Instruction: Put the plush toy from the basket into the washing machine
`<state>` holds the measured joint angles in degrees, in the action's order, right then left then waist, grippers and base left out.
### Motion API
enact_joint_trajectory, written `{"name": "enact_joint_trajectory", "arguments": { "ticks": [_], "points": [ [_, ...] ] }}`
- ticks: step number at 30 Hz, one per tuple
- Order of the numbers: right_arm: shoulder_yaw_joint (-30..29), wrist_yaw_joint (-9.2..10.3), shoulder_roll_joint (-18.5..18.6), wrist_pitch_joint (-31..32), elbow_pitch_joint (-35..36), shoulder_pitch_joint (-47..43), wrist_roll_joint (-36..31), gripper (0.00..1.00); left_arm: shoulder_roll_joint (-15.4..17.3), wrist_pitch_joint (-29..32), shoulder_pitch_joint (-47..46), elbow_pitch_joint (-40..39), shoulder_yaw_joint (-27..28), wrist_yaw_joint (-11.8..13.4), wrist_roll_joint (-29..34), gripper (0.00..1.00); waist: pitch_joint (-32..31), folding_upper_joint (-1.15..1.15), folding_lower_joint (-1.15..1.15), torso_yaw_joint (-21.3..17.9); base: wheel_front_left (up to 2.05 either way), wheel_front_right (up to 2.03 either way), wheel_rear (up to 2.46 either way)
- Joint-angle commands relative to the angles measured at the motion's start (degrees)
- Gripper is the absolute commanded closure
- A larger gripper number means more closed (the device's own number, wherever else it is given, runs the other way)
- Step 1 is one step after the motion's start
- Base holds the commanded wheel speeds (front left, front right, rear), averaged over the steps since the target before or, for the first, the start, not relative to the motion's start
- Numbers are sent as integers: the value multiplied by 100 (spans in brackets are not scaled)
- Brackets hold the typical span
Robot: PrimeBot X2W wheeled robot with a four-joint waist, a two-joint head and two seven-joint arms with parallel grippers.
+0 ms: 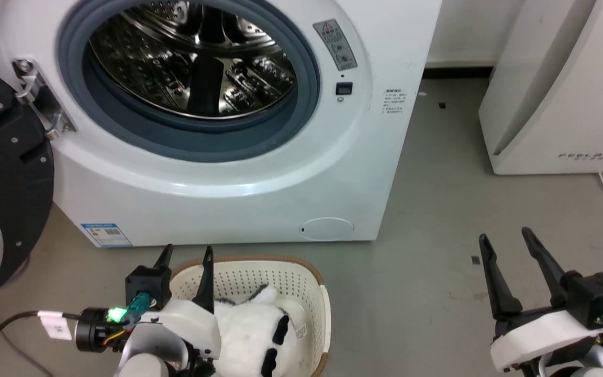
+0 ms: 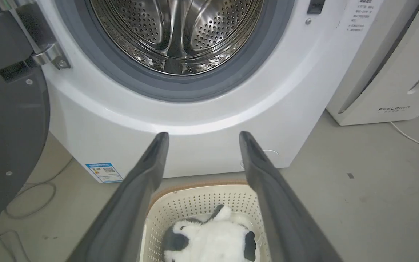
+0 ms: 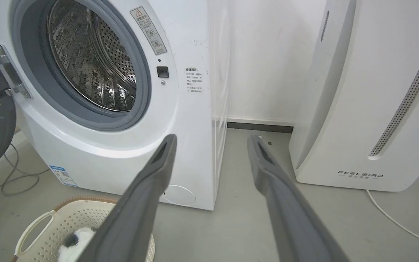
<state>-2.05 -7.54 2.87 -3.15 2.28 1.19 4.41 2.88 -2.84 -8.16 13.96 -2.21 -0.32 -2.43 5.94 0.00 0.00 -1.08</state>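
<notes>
my left claw point(image 1: 187, 251) spread wide, holding nothing, above the basket point(image 1: 309, 275) at its left edge, seemingly clear of the toy, though my forearm point(image 1: 178, 322) hides part | my right claw point(image 1: 505, 235) spread wide, holding nothing, over bare floor point(image 1: 437, 209), well apart from the basket | plush toy point(image 1: 252, 330) lies in the basket | basket on the floor just before the washing machine point(image 1: 228, 204), its door point(image 1: 13, 173) swung open at my left

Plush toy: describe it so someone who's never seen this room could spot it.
Find the big white washing machine with its door open. On the floor in front sits a cream basket; the plush toy lies inside. It's the only furry thing there, white with black patches.
</notes>
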Motion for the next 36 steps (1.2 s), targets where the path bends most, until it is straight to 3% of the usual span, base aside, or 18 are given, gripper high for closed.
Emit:
{"name": "enact_joint_trajectory", "arguments": {
  "ticks": [1,12,36],
  "points": [
    [-26,1,0,-47,45,87,48,0,13,-48,-121,108,-15,-35,-36,0,85,0,0,-20,0,0,0],
    [-77,2,0,-178,173,376,242,0,90,113,-730,983,-91,-156,-237,0,727,0,0,-151,0,0,0],
    [-118,3,0,-464,548,905,620,0,527,923,-1807,2433,-420,-147,-489,0,2212,0,0,-535,0,0,0]
  ]
}}
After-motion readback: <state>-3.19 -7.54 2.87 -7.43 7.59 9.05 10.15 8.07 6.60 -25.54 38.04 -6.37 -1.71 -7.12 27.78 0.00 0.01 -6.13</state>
